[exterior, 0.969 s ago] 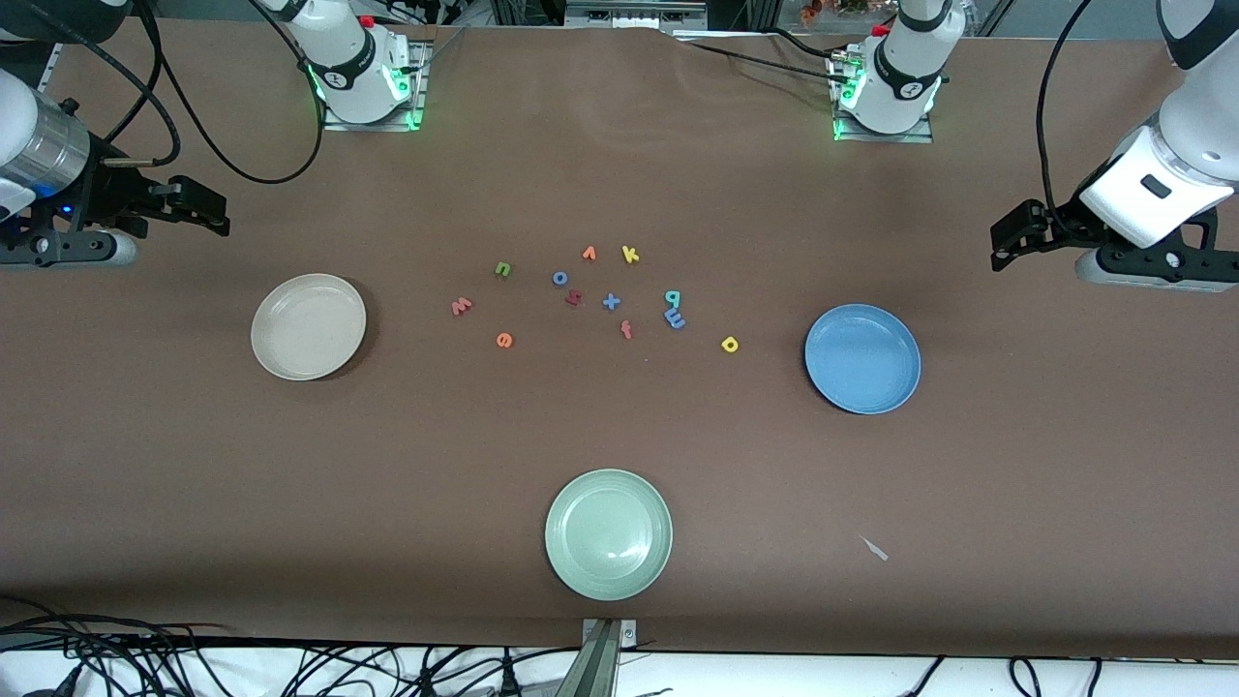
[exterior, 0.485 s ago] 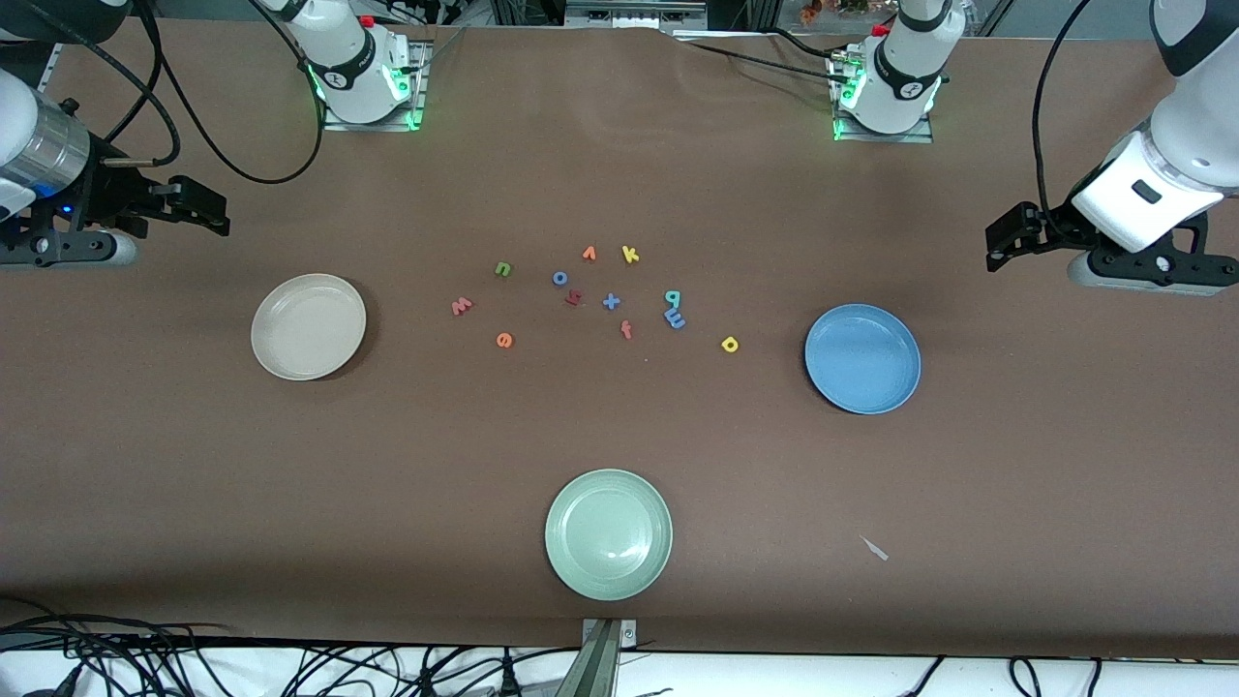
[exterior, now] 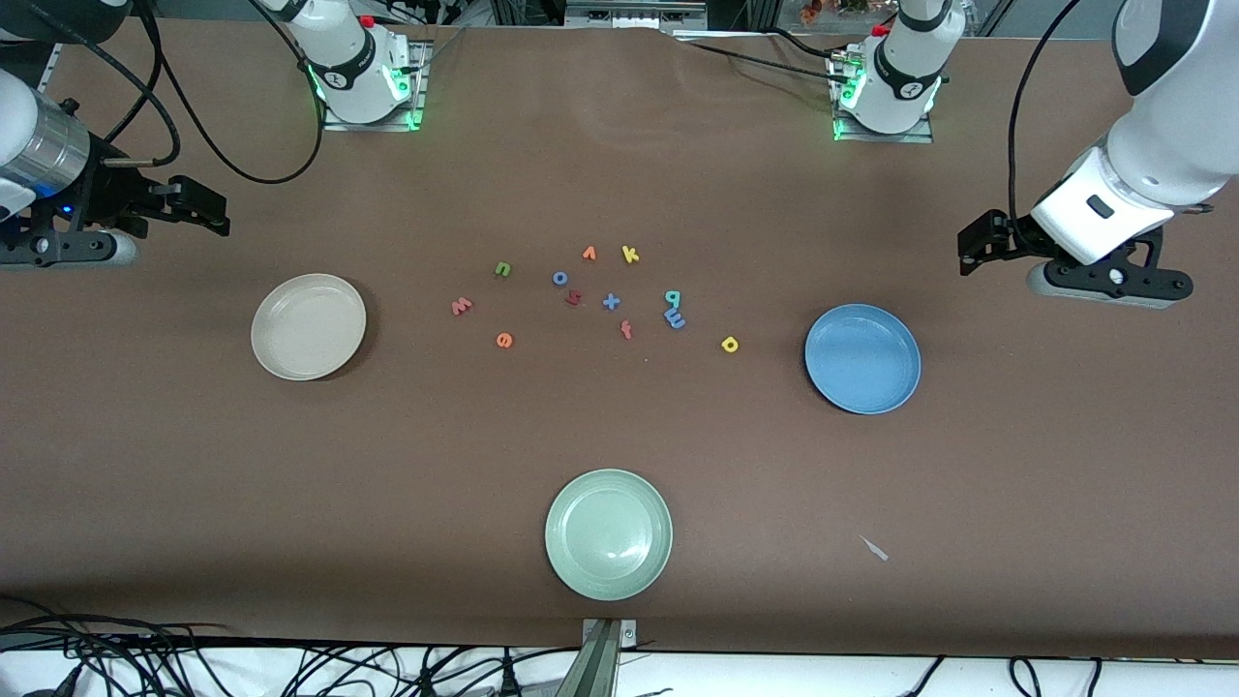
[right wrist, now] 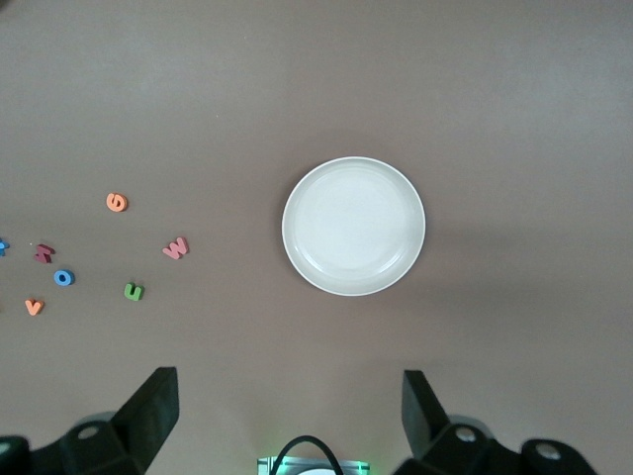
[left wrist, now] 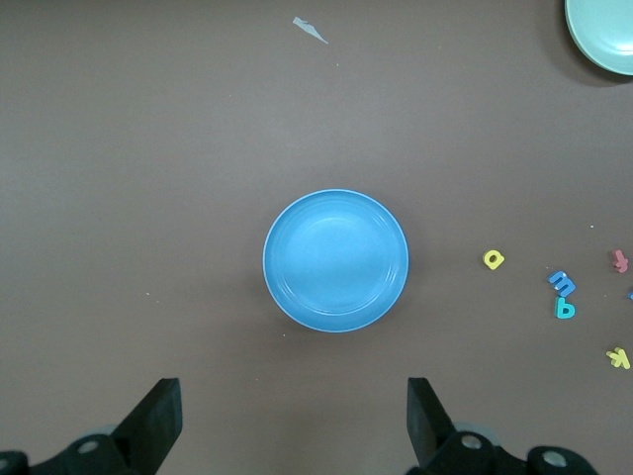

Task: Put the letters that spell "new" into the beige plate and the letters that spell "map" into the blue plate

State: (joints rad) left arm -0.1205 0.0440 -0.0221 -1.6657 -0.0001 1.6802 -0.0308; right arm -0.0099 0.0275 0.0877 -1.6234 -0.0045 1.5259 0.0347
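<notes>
Small letters lie mid-table: green n (exterior: 502,269), orange e (exterior: 504,340), salmon w (exterior: 462,306), blue m (exterior: 675,318), yellow a (exterior: 730,344), teal p (exterior: 673,298). The beige plate (exterior: 308,326) lies toward the right arm's end and holds nothing. The blue plate (exterior: 862,358) lies toward the left arm's end, also bare. My left gripper (exterior: 973,250) hangs open over bare table beside the blue plate (left wrist: 335,260). My right gripper (exterior: 211,208) waits open over the table beside the beige plate (right wrist: 353,226).
A pale green plate (exterior: 608,533) sits nearest the front camera. Mixed among the task letters are an orange v (exterior: 589,254), yellow k (exterior: 630,255), blue o (exterior: 559,278), dark red s (exterior: 573,298), blue x (exterior: 611,302) and red f (exterior: 626,330). A paper scrap (exterior: 875,549) lies by the front edge.
The left arm has swung inward toward the blue plate with its gripper still open. The right arm, the letters and the plates have not moved.
</notes>
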